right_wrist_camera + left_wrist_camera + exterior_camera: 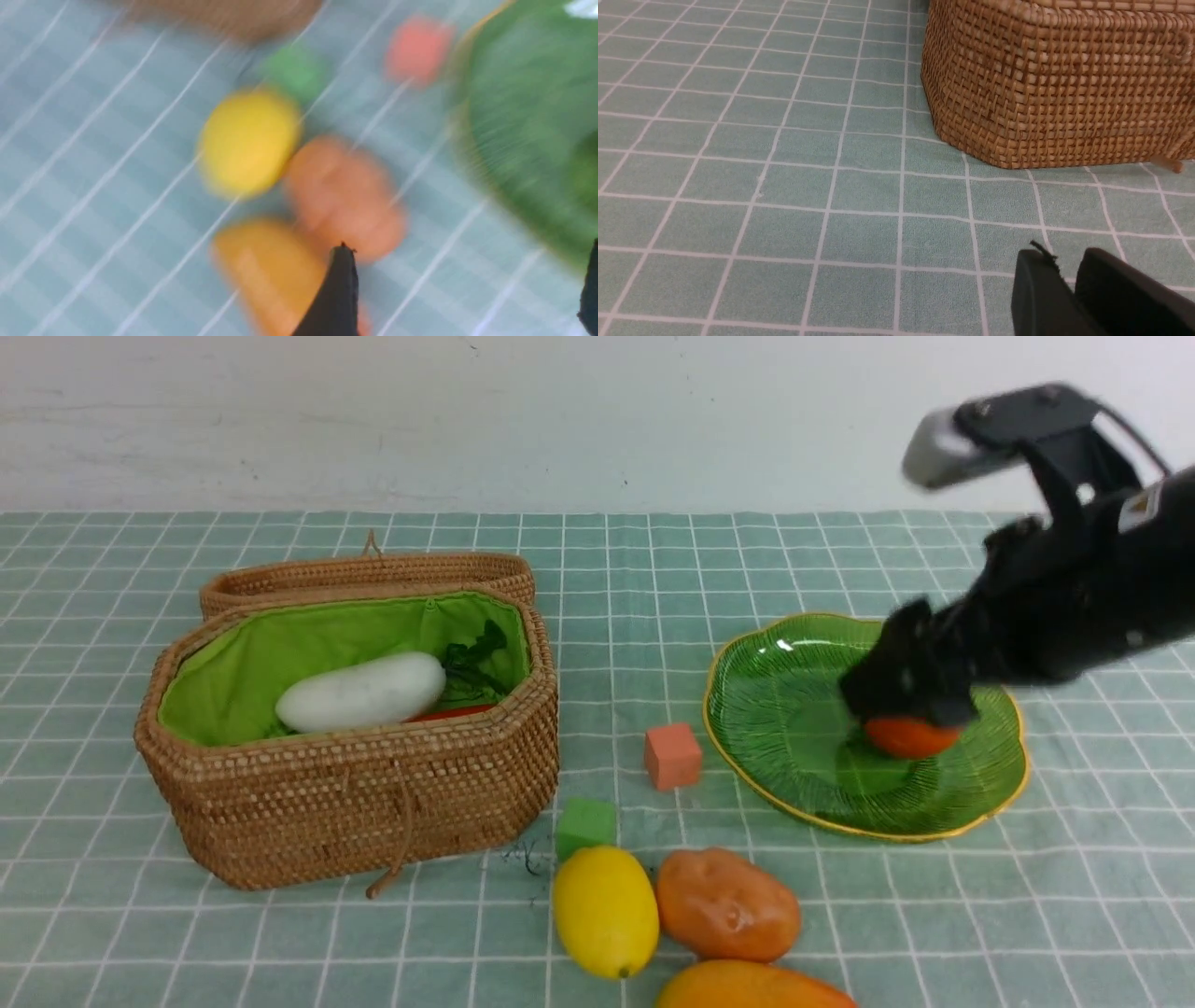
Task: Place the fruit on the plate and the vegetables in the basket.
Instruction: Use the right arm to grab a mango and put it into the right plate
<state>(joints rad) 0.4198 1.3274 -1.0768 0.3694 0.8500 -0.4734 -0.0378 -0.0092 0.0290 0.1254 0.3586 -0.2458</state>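
Observation:
The orange-red persimmon (910, 737) lies on the green plate (784, 747), and my right gripper (910, 700) moves high over the cloth in front of the plate. In the blurred right wrist view this gripper (467, 280) is open, with nothing held between its fingers. The lemon (605, 910), potato (726, 903) and mango (752, 987) lie together on the cloth near the front edge. The white radish (362, 693) rests in the wicker basket (355, 812). My left gripper (1069, 275) hovers low over the cloth beside the basket (1055, 84), its fingers nearly together and holding nothing.
A salmon cube (672, 756) and a green cube (585, 826) sit between basket and plate. The basket's lid (369, 574) lies open behind it. A cord loop (397, 873) hangs down its front. A white wall runs along the back.

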